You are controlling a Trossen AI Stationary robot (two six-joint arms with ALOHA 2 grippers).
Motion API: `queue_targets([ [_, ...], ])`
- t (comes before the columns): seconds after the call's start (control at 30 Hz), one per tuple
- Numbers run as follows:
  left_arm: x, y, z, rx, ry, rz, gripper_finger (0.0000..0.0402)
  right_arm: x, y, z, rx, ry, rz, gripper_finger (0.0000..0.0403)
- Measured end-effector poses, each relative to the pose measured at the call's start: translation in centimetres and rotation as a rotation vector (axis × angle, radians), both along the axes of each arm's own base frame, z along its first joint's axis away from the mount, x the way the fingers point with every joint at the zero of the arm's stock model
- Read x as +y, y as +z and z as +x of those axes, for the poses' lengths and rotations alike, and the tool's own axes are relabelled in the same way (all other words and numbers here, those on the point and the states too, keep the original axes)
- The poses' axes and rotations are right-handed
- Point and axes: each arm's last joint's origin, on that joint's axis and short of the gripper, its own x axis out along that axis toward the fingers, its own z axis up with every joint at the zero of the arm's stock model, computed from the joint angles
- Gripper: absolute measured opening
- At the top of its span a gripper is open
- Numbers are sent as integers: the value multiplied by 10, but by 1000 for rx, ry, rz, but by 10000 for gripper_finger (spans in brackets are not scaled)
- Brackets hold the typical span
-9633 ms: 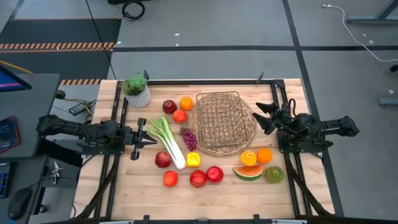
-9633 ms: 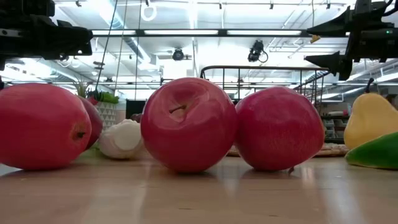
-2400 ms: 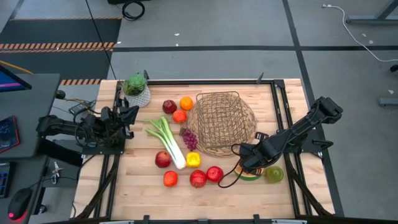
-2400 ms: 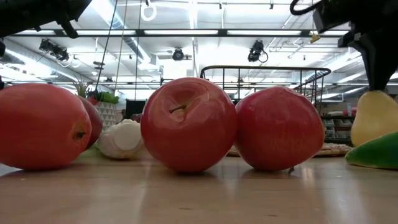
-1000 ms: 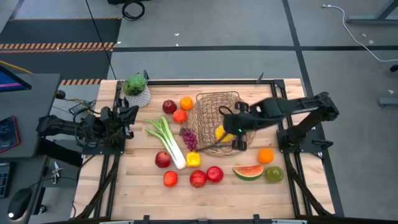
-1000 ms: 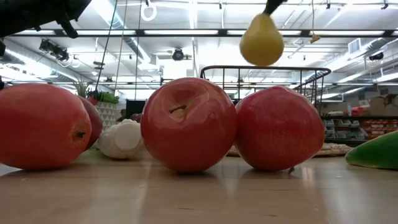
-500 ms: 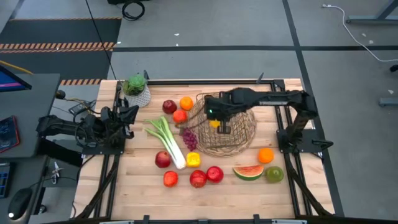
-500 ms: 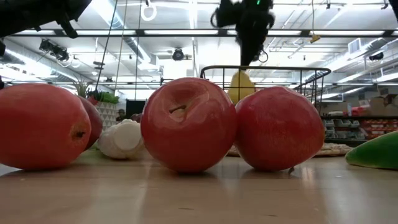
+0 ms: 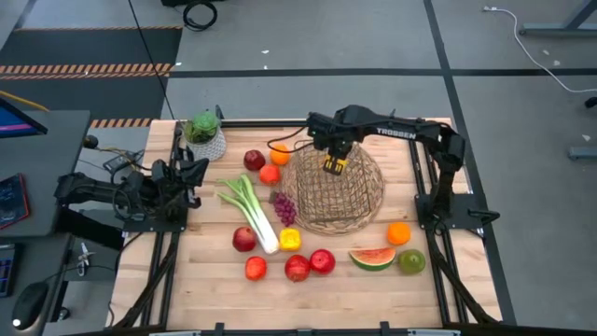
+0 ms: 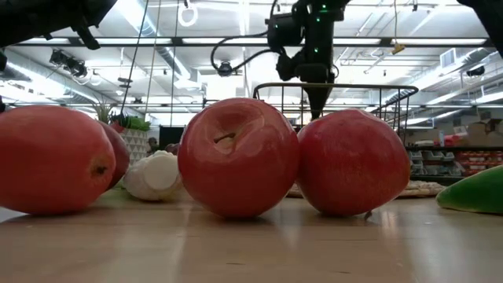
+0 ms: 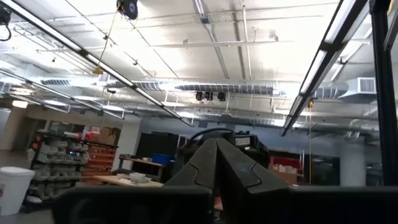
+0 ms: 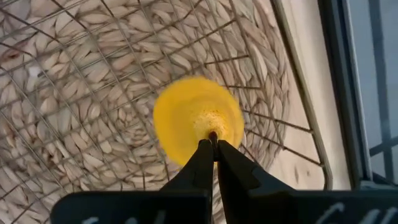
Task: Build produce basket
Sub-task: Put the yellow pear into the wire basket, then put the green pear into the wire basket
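Right wrist view, yellow fruit (image 12: 198,119) pinched at tool (image 12: 212,144) tips

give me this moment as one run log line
right gripper: shut on yellow fruit stem, over basket | left gripper: shut, parked at left edge | rest of produce on table

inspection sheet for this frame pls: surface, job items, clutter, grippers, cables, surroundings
surface: wooden table, produce spread on it.
job's things: basket; yellow fruit over it; leek, apples, oranges, watermelon slice still outside.
clutter: potted plant at far left corner.
grippers: right gripper shut on the yellow fruit's stem; left gripper shut, empty, parked at left edge.
cables: coil on floor.
surroundings: grey floor, hazard tape.
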Motion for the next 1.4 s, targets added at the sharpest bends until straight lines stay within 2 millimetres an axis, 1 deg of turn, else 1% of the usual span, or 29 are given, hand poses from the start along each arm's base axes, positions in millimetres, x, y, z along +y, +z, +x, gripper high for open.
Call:
queue_targets([
  [0.1,0,-1,0,8,0,1,19,-3,-5,-3,21,-16,9,14],
  [0.37,0,-1,1,10,0,1,13,-4,-15,-2,1,-19,2,15],
  [0.6,0,-1,1,10,0,1,19,-9,-17,-4,5,-45,1,18],
  [0.8,0,-1,1,19,0,2,15,-15,-17,-6,1,-65,-15,34],
  [1.0,0,-1,1,18,0,2,13,-16,-17,-7,9,-68,-12,47],
  [1.17,0,-1,1,18,0,2,19,-16,-17,-7,15,-63,-11,68],
  [1.27,0,-1,1,19,0,2,18,-15,-16,-9,31,-61,-4,89],
  [1.4,0,-1,1,19,0,2,13,-11,-4,-14,83,-62,14,125],
])
